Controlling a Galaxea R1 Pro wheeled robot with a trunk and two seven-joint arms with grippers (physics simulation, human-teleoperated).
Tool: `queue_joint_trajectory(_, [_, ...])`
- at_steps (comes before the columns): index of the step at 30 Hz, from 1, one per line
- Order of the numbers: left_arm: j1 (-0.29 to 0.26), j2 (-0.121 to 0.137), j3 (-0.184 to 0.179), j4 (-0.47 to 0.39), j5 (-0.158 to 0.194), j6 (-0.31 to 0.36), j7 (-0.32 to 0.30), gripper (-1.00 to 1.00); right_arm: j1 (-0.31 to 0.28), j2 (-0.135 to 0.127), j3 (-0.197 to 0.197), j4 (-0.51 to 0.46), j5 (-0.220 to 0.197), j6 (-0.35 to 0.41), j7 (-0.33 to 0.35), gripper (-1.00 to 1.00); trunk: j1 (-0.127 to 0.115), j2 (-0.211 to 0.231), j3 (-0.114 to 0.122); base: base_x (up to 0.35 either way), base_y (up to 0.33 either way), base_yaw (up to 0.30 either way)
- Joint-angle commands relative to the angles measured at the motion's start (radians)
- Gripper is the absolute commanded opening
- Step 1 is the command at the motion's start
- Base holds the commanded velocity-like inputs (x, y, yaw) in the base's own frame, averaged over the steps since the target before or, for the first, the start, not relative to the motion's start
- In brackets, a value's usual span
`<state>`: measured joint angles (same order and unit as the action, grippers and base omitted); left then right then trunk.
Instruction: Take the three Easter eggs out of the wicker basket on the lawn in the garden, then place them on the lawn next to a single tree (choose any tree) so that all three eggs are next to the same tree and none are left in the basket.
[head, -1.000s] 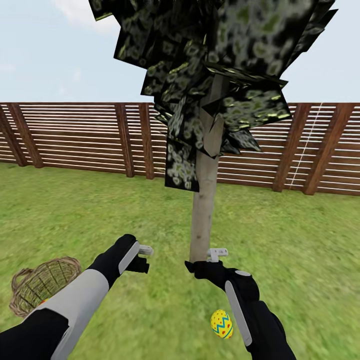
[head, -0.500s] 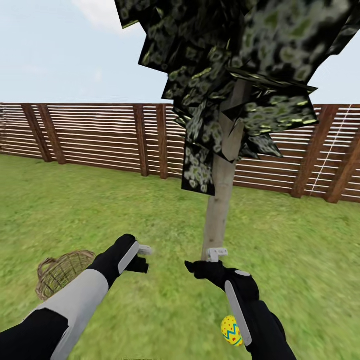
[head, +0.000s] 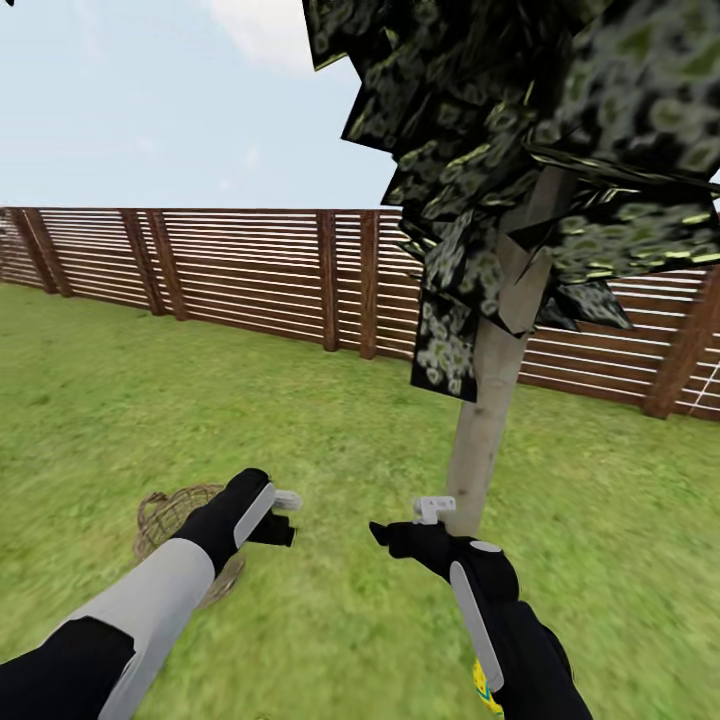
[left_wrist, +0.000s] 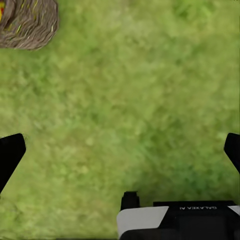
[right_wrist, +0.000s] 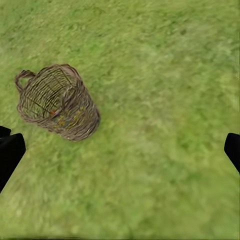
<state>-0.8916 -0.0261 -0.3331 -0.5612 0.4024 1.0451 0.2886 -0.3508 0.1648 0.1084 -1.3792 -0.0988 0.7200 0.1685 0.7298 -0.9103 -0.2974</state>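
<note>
My view has swung left: the tree now stands further right in my head view than a second ago, and the wicker basket has come in from the left edge to lie just behind my left forearm. The things did not move; I turned. The blue-zigzag egg rests on the lawn near the trunk, now mostly hidden behind my right arm. In my right wrist view the basket shows colour inside, so I judge something remains in it. The jaws of my left gripper stand wide apart over bare grass, holding nothing; my right gripper is likewise spread and empty. I judge I am heading back for the next egg.
</note>
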Motion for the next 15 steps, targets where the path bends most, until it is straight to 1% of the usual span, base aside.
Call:
queue_joint_trajectory(1, [-0.001, 0.001, -0.005, 0.000, 0.010, 0.002, 0.009, 1.00, 0.000, 0.000, -0.001, -0.001, -0.009, 0.006, -0.003, 1.00, -0.004, 0.006, 0.002, 0.000, 0.000, 0.290])
queue_joint_trajectory(15, [-0.001, 0.007, -0.003, -0.003, 0.014, 0.002, 0.009, 1.00, 0.000, 0.000, -0.001, 0.000, -0.009, 0.006, -0.003, 1.00, -0.057, 0.104, 0.046, 0.000, 0.000, 0.290])
